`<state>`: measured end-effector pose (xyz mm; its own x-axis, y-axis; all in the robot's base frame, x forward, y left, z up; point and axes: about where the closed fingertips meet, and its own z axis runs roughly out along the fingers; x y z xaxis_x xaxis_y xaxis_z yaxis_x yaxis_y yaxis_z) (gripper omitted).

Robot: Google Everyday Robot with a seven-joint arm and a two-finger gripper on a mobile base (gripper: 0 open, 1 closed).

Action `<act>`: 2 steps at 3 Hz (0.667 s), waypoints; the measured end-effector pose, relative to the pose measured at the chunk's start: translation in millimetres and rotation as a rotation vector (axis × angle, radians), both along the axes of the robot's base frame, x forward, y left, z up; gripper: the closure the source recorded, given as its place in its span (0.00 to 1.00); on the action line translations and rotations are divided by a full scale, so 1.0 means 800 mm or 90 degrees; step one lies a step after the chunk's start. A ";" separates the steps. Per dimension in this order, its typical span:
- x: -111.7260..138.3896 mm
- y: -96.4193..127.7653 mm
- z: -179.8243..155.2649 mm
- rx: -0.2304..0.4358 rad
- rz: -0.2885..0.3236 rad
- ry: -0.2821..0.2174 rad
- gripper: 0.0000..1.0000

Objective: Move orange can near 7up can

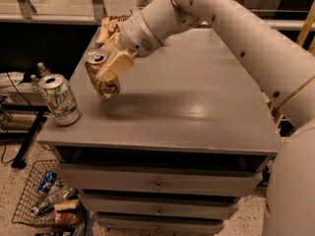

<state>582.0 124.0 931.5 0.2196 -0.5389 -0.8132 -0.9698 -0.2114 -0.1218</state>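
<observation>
- Over the left of the matte grey worktop [197, 107], the gripper [110, 67] clamps the orange can [104, 81], tilted.
- Its pale swirling script is unreadable.
- The white-green 7up can [59, 100] stands upright at the front-left corner, nearby, silver-topped.

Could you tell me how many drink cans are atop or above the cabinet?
2: the orange can tilted in the claw above the cabinet's left side; the 7up can upright at its front-left corner.
</observation>
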 end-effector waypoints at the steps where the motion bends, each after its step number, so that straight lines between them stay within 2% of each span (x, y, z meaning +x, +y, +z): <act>1: -0.015 0.022 -0.005 0.005 0.030 0.006 1.00; 2: -0.031 0.042 -0.008 0.014 0.056 0.013 1.00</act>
<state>557.4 157.3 925.1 0.2493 -0.4999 -0.8294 -0.9497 -0.2938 -0.1084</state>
